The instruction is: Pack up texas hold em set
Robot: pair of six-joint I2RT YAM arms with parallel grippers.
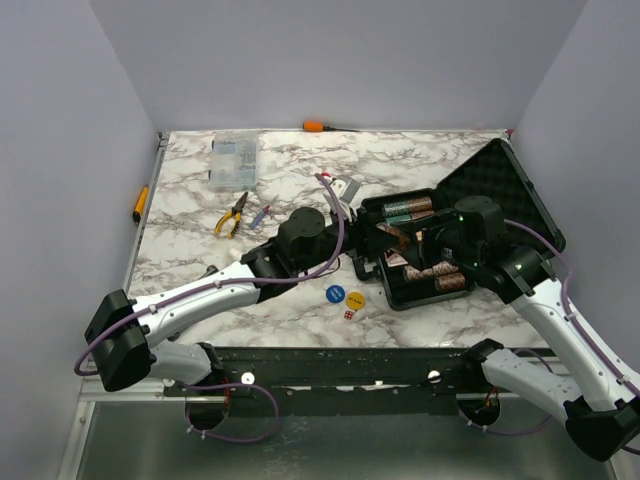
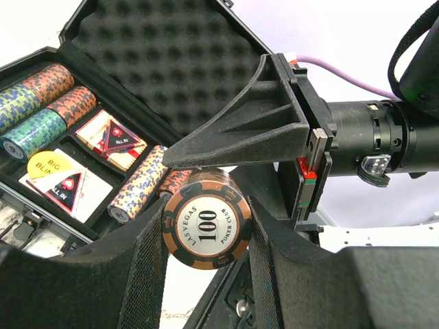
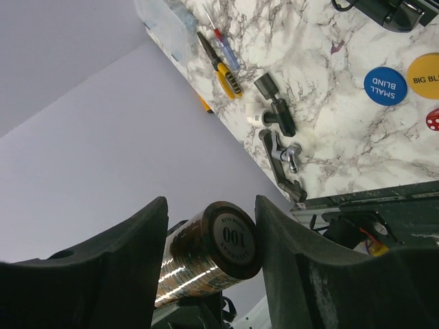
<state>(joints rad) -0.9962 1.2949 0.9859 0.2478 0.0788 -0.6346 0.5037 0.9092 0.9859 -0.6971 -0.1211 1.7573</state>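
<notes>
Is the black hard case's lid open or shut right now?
Open. The black rectangular hard case has its foam-lined lid swung back with the foam facing up, and the chip rows in the tray are exposed.

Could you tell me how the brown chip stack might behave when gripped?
The brown chip stack looks wrapped in clear film, so it should hold together if squeezed unevenly. Round and lying sideways, it would likely roll if released. Its glossy side looks slippery.
</notes>
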